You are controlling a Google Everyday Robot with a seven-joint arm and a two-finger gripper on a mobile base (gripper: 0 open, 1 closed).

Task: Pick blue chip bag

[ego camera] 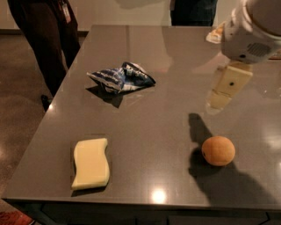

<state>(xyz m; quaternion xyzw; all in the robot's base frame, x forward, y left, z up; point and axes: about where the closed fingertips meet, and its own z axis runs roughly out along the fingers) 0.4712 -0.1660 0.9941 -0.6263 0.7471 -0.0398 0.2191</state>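
The blue chip bag (121, 77) lies crumpled on the grey table (153, 114), left of centre and toward the far side. It is dark blue foil with white patches. My gripper (225, 88) hangs from the white arm (254, 30) at the upper right, above the table. It is well to the right of the bag and apart from it, and it holds nothing that I can see.
A round orange fruit (218, 150) sits on the table below the gripper, at the front right. A pale yellow wavy sponge (91, 163) lies at the front left. A person's legs (48, 39) stand by the table's left edge, and another person (193, 11) stands at the far edge.
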